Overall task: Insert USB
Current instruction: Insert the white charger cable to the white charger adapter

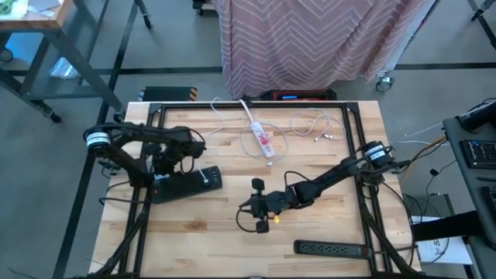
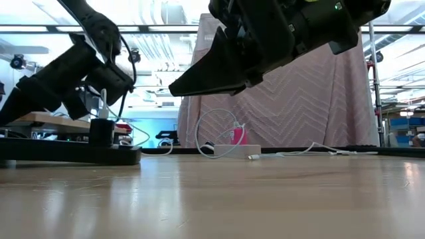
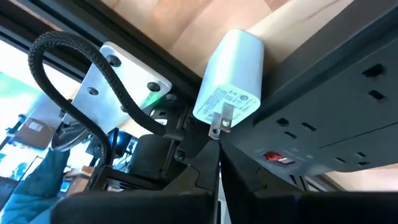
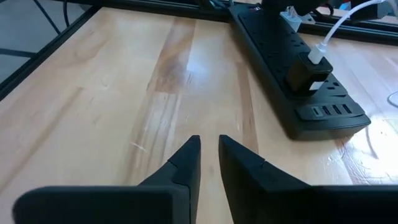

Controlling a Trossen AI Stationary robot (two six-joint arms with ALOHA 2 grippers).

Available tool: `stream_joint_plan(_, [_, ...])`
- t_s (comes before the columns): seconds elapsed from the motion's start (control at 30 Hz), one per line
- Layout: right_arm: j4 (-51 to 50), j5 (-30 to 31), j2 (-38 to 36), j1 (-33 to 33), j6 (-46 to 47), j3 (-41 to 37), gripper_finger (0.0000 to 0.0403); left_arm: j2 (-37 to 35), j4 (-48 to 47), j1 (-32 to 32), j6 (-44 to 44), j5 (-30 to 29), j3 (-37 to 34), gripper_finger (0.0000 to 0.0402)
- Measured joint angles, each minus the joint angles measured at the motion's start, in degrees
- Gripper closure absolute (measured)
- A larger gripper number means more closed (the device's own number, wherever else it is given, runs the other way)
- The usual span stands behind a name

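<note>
high view showed the left pincer [image 1: 172, 172] at the left edge of the surface [image 1: 325, 225], just over a black power strip [image 1: 186, 184]. its wrist view showed the fingers [image 3: 186, 180] clenched, with the prongs of a white usb charger [image 3: 229, 79] at their tips; i judged that the pincer was grasping the charger by those prongs, but the exact contact was hard to see. the right pincer [image 1: 260, 219] hung over the middle of the surface, nearer to the front edge, holding nothing; its fingers [image 4: 186, 163] were almost together, with a thin gap between them. in the right wrist view a black plug [image 4: 309, 72] with a white cable [image 4: 339, 25] already sat in the strip, beside the usb ports [image 4: 328, 111].

the main risk, in my opinion, was the thin hold on the prongs: the charger could turn or slip out when pushed. the strip lay loose on the surface, so a push could also move it. a second white strip [image 1: 260, 136] with cables lay near the back edge, and another black one [image 1: 333, 249] near the front right corner.
</note>
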Motion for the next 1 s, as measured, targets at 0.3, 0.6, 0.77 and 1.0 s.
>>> stream_joint_plan(0.3, [-1.34,-0.02,-0.04,0.00,-0.87,-0.02,0.0369,3.05,5.04,0.00,3.16,0.81,1.45,0.0402])
stream_joint_plan(0.6, [-1.75,-0.01,-0.04,-0.06,-2.07,-0.02,0.0370,-3.01,11.05,-0.65,5.77,-1.05,11.88,0.0402])
stream_joint_plan(0.77, [-1.87,0.00,-0.04,-0.09,-2.17,-0.02,0.0365,-8.45,9.82,-0.62,3.86,-3.29,15.10,0.0396])
stream_joint_plan(1.0, [-1.99,-0.02,-0.04,-0.02,-2.50,-0.02,0.0355,-10.86,3.82,4.40,-3.15,-3.25,9.81,0.0342])
